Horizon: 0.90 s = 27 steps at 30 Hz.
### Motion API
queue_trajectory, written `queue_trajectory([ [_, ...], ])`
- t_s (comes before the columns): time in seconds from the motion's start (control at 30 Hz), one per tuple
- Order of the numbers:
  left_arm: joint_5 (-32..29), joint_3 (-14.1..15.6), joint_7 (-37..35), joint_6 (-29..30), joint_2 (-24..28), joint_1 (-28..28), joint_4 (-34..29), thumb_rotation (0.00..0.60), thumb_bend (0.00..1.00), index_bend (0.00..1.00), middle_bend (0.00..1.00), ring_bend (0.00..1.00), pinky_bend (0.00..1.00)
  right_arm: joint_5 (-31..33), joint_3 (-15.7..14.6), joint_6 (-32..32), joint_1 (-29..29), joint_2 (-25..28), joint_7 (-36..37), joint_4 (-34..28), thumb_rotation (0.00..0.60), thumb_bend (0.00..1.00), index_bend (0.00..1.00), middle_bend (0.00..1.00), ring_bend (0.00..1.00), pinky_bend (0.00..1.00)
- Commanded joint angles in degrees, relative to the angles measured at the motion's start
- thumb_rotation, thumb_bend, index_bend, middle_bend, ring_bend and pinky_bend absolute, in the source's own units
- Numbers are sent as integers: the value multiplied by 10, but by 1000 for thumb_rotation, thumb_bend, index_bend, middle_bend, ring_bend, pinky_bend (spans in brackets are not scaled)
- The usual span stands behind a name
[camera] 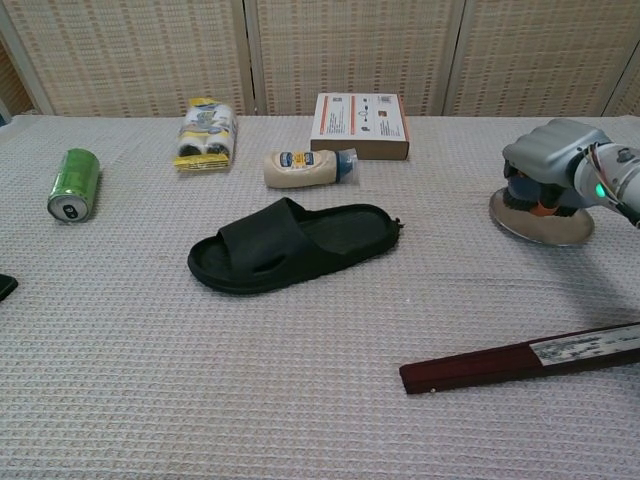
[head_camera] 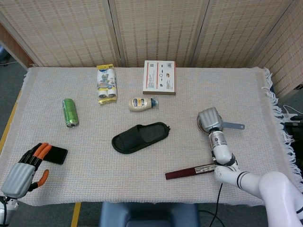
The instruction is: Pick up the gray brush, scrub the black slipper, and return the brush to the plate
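The black slipper (head_camera: 140,137) (camera: 290,245) lies alone at the table's middle, sole down. My right hand (head_camera: 209,119) (camera: 552,162) is over the round metal plate (camera: 545,230) at the right and grips the gray brush. The brush's flat handle (head_camera: 234,126) sticks out to the right of the hand. The hand covers the brush head and most of the plate in the head view. My left hand (head_camera: 23,170) hangs at the table's near left corner, fingers apart, holding nothing.
A black phone (head_camera: 52,153) lies by the left hand. Also on the cloth: a green can (head_camera: 70,112), a yellow packet (head_camera: 106,83), a mayonnaise bottle (head_camera: 142,103) and a box (head_camera: 159,77) at the back. A dark red strip (head_camera: 191,170) lies near the front edge.
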Motion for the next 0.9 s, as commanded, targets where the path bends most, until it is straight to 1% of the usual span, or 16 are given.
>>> queue_trajectory([
  [0.03, -1, 0, 1, -5, -1, -2, 0, 600, 514, 0, 0, 0, 145, -12, -2, -21, -11, -19, 1, 33, 600, 483, 657, 576, 508, 866],
  [0.23, -4, 1, 4, -7, -1, -3, -2, 600, 514, 0, 0, 0, 145, -17, 13, -45, -17, -34, 7, 67, 600, 472, 562, 512, 440, 826],
  [0.33, -6, 1, 6, -8, -2, -3, -3, 600, 514, 0, 0, 0, 145, -21, 22, -56, -17, -36, 14, 70, 600, 446, 423, 417, 359, 746],
  [0.47, -9, 1, 5, -10, -2, -4, -2, 600, 514, 0, 0, 0, 145, -35, 28, -59, -20, -31, 23, 63, 600, 421, 302, 333, 298, 713],
  [0.6, -9, 1, 3, -10, -1, -4, -3, 600, 514, 0, 0, 0, 146, -43, 32, -50, -26, -17, 20, 38, 600, 408, 236, 287, 268, 691],
  [0.7, -8, 1, 2, -8, -1, -3, -3, 600, 515, 0, 0, 0, 146, -47, 26, -30, -31, 0, -6, 4, 600, 399, 185, 252, 236, 680],
  [0.9, -4, 3, 3, -5, -1, -3, -5, 600, 512, 0, 0, 0, 146, -10, 25, -8, -34, 27, -73, -56, 600, 383, 72, 183, 173, 621],
])
